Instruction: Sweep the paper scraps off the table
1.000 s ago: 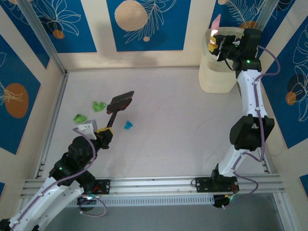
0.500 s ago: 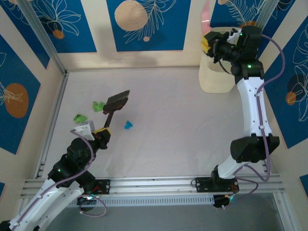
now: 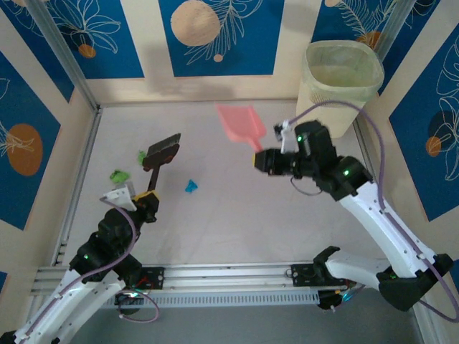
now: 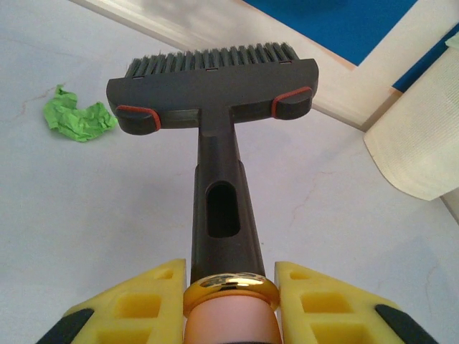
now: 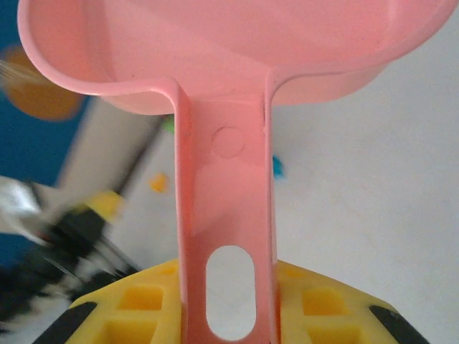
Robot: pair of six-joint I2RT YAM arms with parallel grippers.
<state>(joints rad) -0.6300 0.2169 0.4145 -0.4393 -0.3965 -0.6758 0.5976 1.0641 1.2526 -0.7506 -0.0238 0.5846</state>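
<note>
Whitish-grey and matte, the table (image 3: 287,229) is boxed in by cream walls with blue panels. I count four paper scraps (image 3: 120,174) on it, all in the left half of the overhead view: two green ones left of the brush (image 3: 162,153) head, a cyan scrap (image 3: 191,186) just right of its handle and an orange one near my left arm.

My left end effector (image 3: 148,198) is clenched on the brush handle. My right end effector (image 3: 258,159) is clamped on the handle of the pink dustpan (image 3: 240,123), which sits upper centre, well apart from every scrap.

My main worry is sweeping before the pan is down. These crumpled bits look very light, so I expect the bristles to flick them toward the rail (image 3: 77,172) at the left edge, or scatter them instead of gathering them. From the left wrist, the nearest green scrap (image 4: 75,118) lies off to the left of the bristles, so a straight push would miss it. A pan lip held off the surface would let scraps slide underneath. Both handles are thin, and I judge either could twist in the grip under side load. Bringing the pan in also draws the arms close together, which risks a knock.

Elsewhere, the waste bin (image 3: 341,79) stands in the upper right corner. The brush head lies between the pan and the green scraps.
</note>
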